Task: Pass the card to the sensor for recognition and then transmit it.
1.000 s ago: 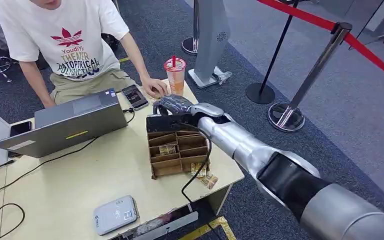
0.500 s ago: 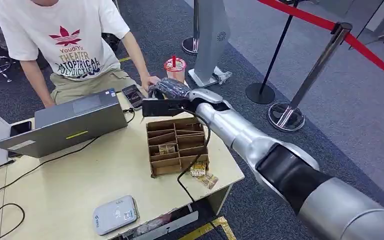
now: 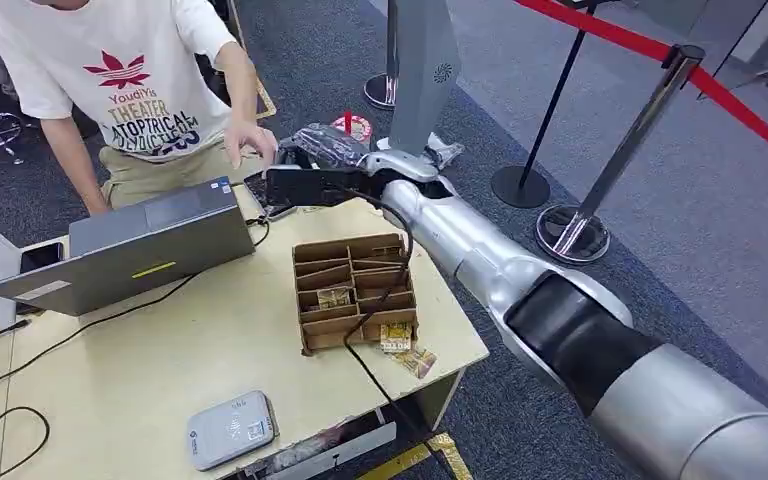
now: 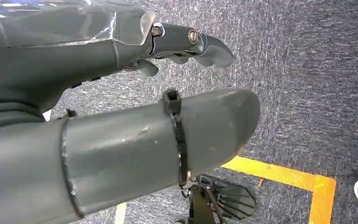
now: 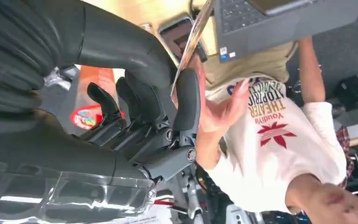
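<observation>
Handover needs a level, steady card (image 3: pixel 295 186) pinched in the right hand's (image 3: pixel 335 150) fingers (image 5: pixel 186 100) until the person's hand (image 3: pixel 250 140) grips it; left hand (image 4: pixel 121 107) hangs empty.

Gold-brown card held out; white sensor on the table.
We see the flat gold-brown card (image 3: pixel 295 187) pinched in the right hand (image 3: pixel 332 150), level above the table's far edge. The white sensor (image 3: pixel 230 429) lies flat near the front edge, well apart.
</observation>
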`<move>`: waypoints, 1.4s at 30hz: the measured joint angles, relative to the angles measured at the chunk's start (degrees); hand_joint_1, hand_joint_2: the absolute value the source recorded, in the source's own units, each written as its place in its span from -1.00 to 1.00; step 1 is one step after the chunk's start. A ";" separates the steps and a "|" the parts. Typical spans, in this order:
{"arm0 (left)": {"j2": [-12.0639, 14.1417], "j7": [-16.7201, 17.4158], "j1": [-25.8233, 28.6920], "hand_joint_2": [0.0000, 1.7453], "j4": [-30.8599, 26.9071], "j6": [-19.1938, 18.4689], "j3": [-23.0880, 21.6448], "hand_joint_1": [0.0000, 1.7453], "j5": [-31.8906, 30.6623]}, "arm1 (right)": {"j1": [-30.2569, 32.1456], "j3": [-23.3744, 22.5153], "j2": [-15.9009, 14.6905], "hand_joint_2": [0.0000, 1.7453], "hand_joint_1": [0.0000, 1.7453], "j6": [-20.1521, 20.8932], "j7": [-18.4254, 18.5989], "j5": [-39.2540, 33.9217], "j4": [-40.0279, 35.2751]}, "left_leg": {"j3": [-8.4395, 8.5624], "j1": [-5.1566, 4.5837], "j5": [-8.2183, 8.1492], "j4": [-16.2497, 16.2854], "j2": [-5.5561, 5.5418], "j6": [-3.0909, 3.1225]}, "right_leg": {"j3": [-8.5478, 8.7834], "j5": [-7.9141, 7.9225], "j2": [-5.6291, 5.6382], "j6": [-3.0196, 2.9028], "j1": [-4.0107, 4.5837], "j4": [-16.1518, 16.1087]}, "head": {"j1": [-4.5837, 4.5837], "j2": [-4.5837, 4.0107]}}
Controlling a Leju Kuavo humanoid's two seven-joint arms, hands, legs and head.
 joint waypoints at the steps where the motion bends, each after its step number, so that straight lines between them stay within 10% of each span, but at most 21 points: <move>1: -0.02 0.02 -0.08 -1.00 0.00 0.00 -0.04 -1.00 -0.07 | -0.59 -0.04 0.22 1.00 0.90 0.00 0.22 -0.02 0.11 | 0.00 0.00 0.00 0.00 0.00 0.00 | 0.00 0.00 0.00 0.00 0.00 0.00 | 0.00 0.00; 21: -0.57 1.40 -1.21 -1.00 0.00 0.09 -0.87 -1.00 -0.92 | -8.74 -1.60 3.98 1.00 1.00 -0.13 2.36 -0.48 10.84 | -0.01 0.01 0.01 0.02 -0.01 0.01 | 0.01 0.01 -0.01 0.01 0.00 0.00 | 0.00 0.00; 22: -0.57 1.40 -1.20 -1.00 0.00 0.09 -0.87 -1.00 -0.81 | -8.83 -1.60 4.18 1.00 0.84 -0.15 2.34 -0.46 11.30 | -0.01 0.01 0.01 0.02 -0.01 0.01 | 0.01 0.01 -0.01 0.01 0.00 0.00 | 0.00 0.00; 23: -0.57 1.40 -1.19 -1.00 0.00 0.11 -0.87 -1.00 -0.81 | -8.91 -1.60 4.44 1.00 -0.84 -0.22 2.34 -0.42 11.86 | 0.00 0.01 0.01 0.02 -0.01 0.01 | 0.00 0.01 0.00 0.01 0.00 0.00 | 0.00 0.00; 24: -0.55 1.40 -1.18 -1.00 0.00 0.13 -0.87 -1.00 -0.68 | -8.95 -1.60 4.64 1.00 -1.00 -0.22 2.27 -0.13 12.31 | 0.00 0.01 0.01 0.02 -0.01 0.01 | 0.01 0.01 0.00 0.01 0.00 0.00 | 0.00 0.00; 42: -0.57 1.01 -0.60 -1.00 0.00 0.37 -0.87 -1.00 -0.31 | -6.03 -2.16 6.03 1.00 -1.00 -6.69 -1.33 -0.13 12.06 | 0.00 0.01 0.01 0.02 -0.01 0.01 | 0.00 0.01 -0.01 0.01 0.00 0.00 | 0.00 0.00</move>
